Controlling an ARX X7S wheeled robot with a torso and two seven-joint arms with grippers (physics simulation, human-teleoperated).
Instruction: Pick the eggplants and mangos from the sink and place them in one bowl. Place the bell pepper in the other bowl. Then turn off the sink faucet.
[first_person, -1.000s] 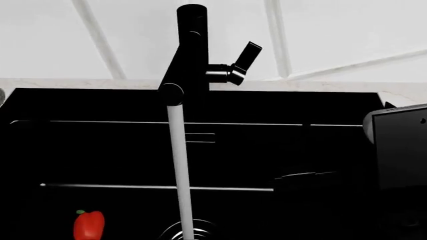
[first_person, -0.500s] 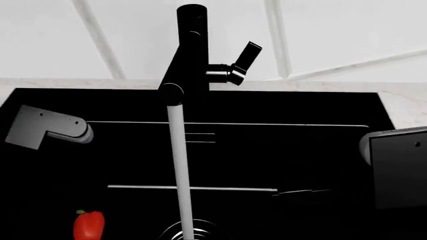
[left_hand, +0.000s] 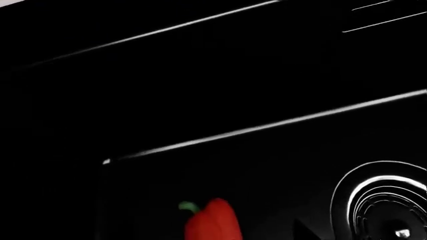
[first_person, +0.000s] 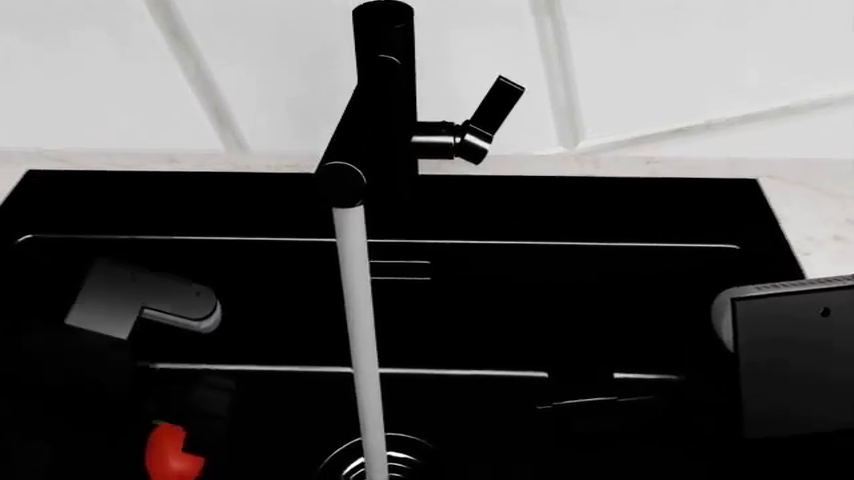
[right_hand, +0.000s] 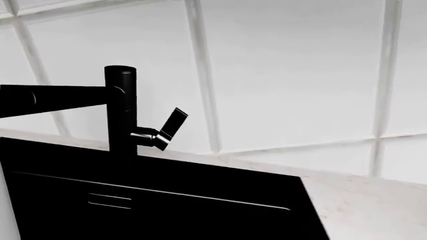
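The red bell pepper (first_person: 166, 452) lies low on the left of the glossy black sink (first_person: 561, 300); it also shows in the left wrist view (left_hand: 212, 223), stem up. My left arm (first_person: 140, 300) reaches down over it. Its dark gripper (first_person: 200, 405) covers the pepper's upper right side, black against black, so its jaws are unreadable. The black sink faucet (first_person: 380, 90) stands at the back with its lever (first_person: 491, 108) tilted up to the right, and a white stream (first_person: 358, 330) runs to the drain (first_person: 380, 460). My right arm (first_person: 790, 352) hangs at the right. No eggplants, mangos or bowls are in view.
A pale stone counter (first_person: 814, 205) rims the sink under a white tiled wall (first_person: 667, 70). The right wrist view shows the faucet (right_hand: 121, 110), its lever (right_hand: 172, 125) and the sink's back edge (right_hand: 200, 172). The ribbed drain (left_hand: 390, 200) lies beside the pepper.
My left arm has come into the head view and dropped right and down over the bell pepper, now partly covering it. The right arm has sunk a little lower.
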